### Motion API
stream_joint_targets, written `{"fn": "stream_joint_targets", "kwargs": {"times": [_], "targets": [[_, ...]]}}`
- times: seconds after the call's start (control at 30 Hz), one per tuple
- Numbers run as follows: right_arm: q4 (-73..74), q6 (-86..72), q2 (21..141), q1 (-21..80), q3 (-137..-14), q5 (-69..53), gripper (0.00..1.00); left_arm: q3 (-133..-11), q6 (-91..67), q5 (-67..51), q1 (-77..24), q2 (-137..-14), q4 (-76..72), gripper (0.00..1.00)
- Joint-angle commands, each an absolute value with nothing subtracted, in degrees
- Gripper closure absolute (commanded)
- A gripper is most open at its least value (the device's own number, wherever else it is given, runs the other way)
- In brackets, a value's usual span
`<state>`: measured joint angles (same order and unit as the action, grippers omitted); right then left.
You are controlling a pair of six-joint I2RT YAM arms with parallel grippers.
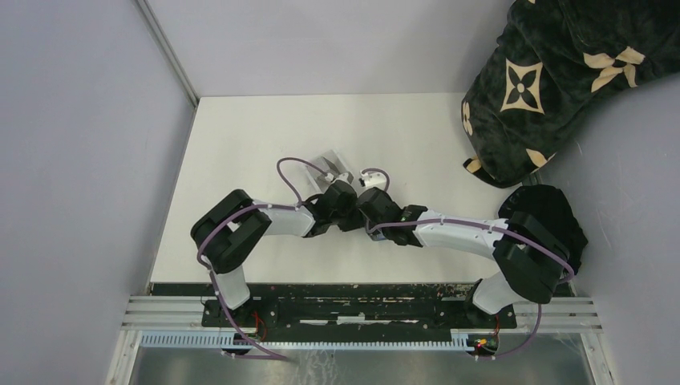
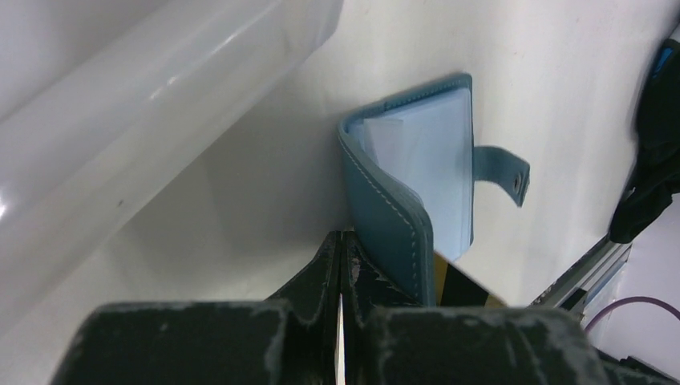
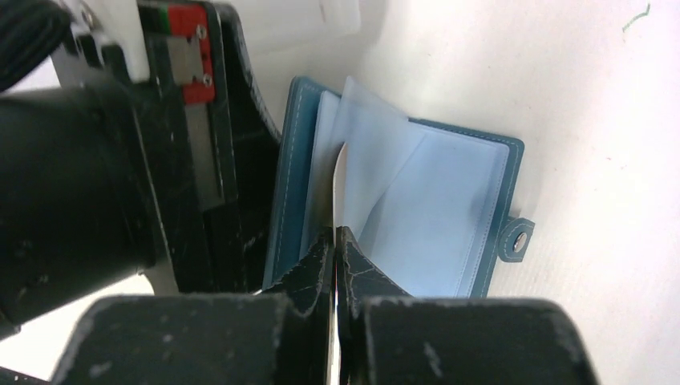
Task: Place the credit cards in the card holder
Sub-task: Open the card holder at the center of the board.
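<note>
Top view: the left arm (image 1: 257,220) and the right arm (image 1: 457,233) reach inward and meet over the middle of the white bench (image 1: 240,144). Their wrists cover most of the wallet, so only a small blue part of it shows in this view. A clear tray (image 1: 330,164) lies just beyond the meeting point. A dark patterned blanket (image 1: 545,80) sits at the far right corner. Left wrist view: the left gripper (image 2: 342,241) is closed, with its fingertips together right beside the raised cover of the teal wallet (image 2: 401,216). Whether anything is pinched between them cannot be told. The wallet lies open on the bench near the clear tray, with one cover standing up and its snap tab (image 2: 507,172) on the side away from the tray. A gold card (image 2: 443,277) shows at the near edge of the raised cover. Right wrist view: the right gripper (image 3: 337,237) is clamped on a pale card (image 3: 341,180), which is seen edge-on and held upright. The card's far end sits among the clear sleeves of the open wallet, near the fold. The left gripper stands just beside the wallet's left cover.
</note>
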<state>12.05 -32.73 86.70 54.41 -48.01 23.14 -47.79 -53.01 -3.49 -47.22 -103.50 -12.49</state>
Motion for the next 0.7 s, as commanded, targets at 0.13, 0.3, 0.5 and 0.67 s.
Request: {"fn": "stream_joint_targets", "kwargs": {"times": [0.13, 0.3, 0.5, 0.67], "targets": [[8.02, -30.36, 88.66, 54.48, -53.6, 17.04, 0.99, -43.78, -51.04, 0.61, -48.05, -100.2, 3.93, 0.91], [8.39, -30.19, 89.08, 54.48, -53.99, 15.46, 0.99, -45.92, -50.25, 4.91, -48.12, -98.22, 9.75, 0.86], [8.59, -30.53, 88.73, 54.47, -53.24, 14.23, 0.99, -46.17, -50.58, 8.41, -47.54, -94.94, 13.64, 0.82], [8.03, -31.0, 88.93, 54.51, -52.59, 13.33, 0.99, -44.5, -51.43, 9.74, -46.58, -90.94, 14.39, 0.8]]}}
